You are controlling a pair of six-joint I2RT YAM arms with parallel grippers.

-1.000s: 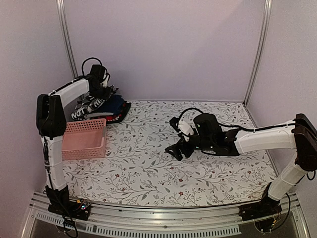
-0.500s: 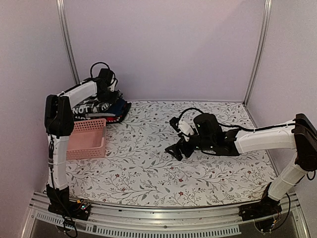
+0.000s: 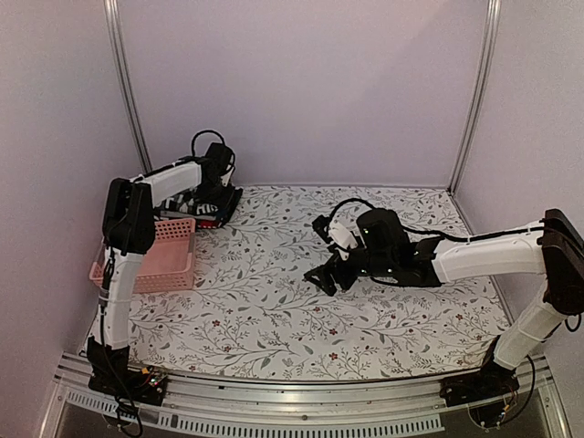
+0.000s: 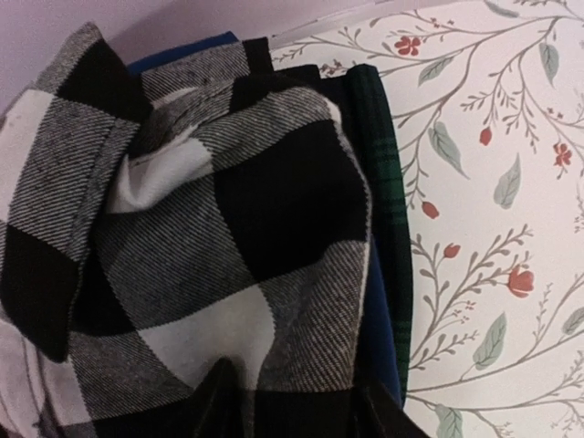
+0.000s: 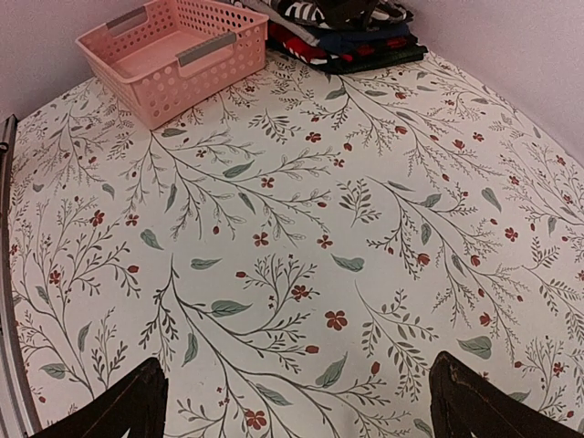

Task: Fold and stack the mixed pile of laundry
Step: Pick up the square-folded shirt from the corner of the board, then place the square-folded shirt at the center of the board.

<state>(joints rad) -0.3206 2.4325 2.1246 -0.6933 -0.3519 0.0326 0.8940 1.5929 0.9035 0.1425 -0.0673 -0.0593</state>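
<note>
Mixed laundry pile (image 3: 219, 208) of soft garments, black-and-white checked shirt (image 4: 210, 228) on top, sits just behind the pink slotted plastic basket (image 3: 166, 257), at its far-right corner. My L gripper (image 4: 301, 411) is on the pile w/ checked cloth btwn its tips; can't tell if it's clamped. My R gripper (image 5: 306, 406) hangs well right of the basket, jaws wide apart.

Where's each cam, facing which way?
Top external: above and behind the bases, looking down on the table; left arm and right arm show.
Left wrist: on the left arm, close over the checked shirt; own fingertips at bottom edge.
Right wrist: on the right arm, facing across the table to the pink basket and laundry pile; fingertips wide apart.
Shared: basket and pile, in top and right wrist.
</note>
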